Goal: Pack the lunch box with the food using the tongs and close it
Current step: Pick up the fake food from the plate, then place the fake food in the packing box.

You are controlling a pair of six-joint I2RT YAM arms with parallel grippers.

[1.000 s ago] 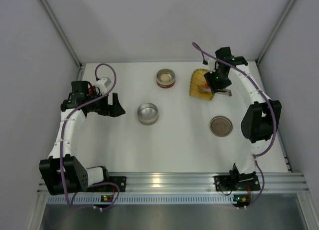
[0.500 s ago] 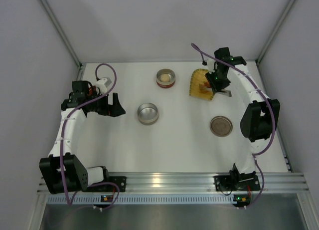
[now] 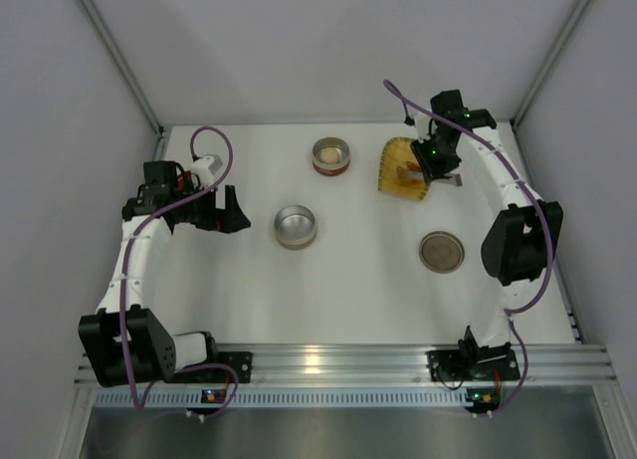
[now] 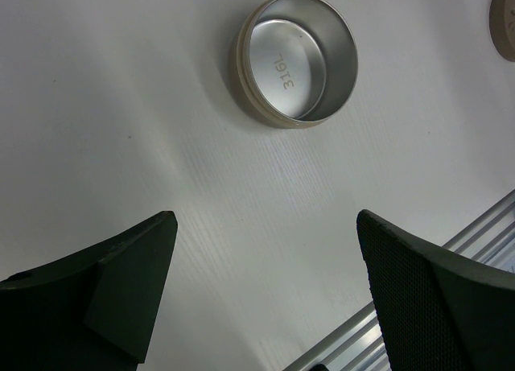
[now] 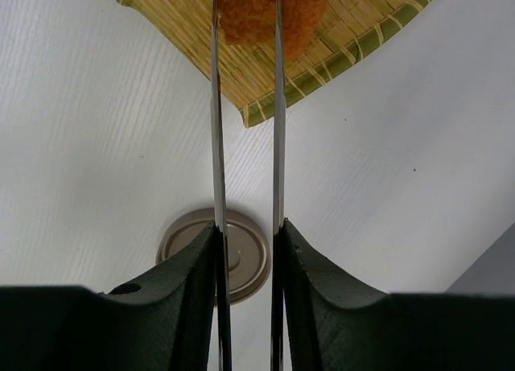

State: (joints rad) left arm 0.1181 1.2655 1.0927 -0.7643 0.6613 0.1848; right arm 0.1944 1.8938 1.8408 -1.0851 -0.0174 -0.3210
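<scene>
Left pincer [image 4: 264,234], jaws wide apart, hangs above the white desk [image 3: 368,280] near an empty round steel tin [image 4: 299,57]. Right pincer [image 5: 245,250] clamps slim silver metal tongs [image 5: 216,129], whose arms bracket an orange food chunk [image 5: 249,13] on the yellow woven tray [image 5: 354,33].

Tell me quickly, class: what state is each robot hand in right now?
Left hand: open, empty.
Right hand: closed on the tongs, whose tips flank an orange chunk over the woven tray.

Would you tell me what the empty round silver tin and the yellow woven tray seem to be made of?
Empty round silver tin: stainless steel by its look, brushed sheen, 316L stamped inside. Yellow woven tray: probably bamboo, matte parallel slats with a greenish bound rim.
</scene>
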